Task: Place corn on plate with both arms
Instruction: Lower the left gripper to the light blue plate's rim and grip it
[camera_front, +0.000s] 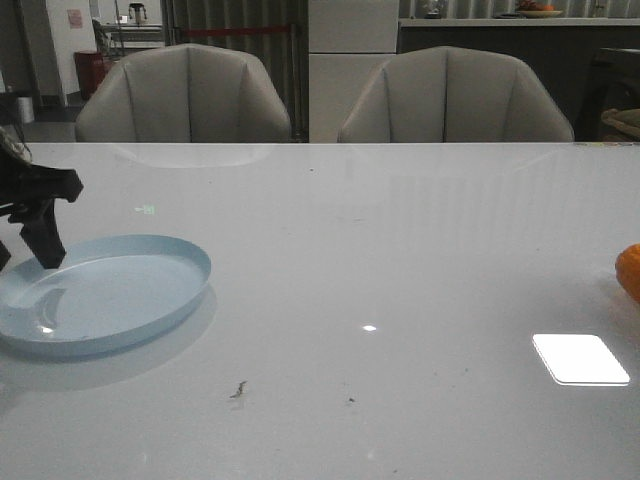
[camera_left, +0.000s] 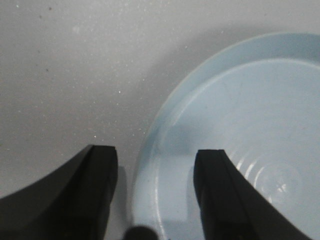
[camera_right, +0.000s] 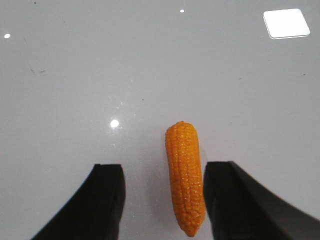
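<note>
The pale blue plate (camera_front: 110, 295) lies at the table's front left; it also shows in the left wrist view (camera_left: 240, 115). My left gripper (camera_front: 27, 260) is open at the plate's left rim. In the left wrist view the left gripper (camera_left: 156, 167) straddles the rim, one finger over the table and one over the plate, holding nothing. The orange corn (camera_right: 185, 175) lies flat on the table well below the open fingers of my right gripper (camera_right: 164, 187). In the front view only the corn's end (camera_front: 630, 272) shows at the right edge; the right gripper is out of that view.
Two grey chairs (camera_front: 185, 95) stand behind the table's far edge. A bright window reflection (camera_front: 580, 358) lies on the white tabletop (camera_front: 380, 250) at the front right. Small dark specks (camera_front: 238, 390) mark the front middle.
</note>
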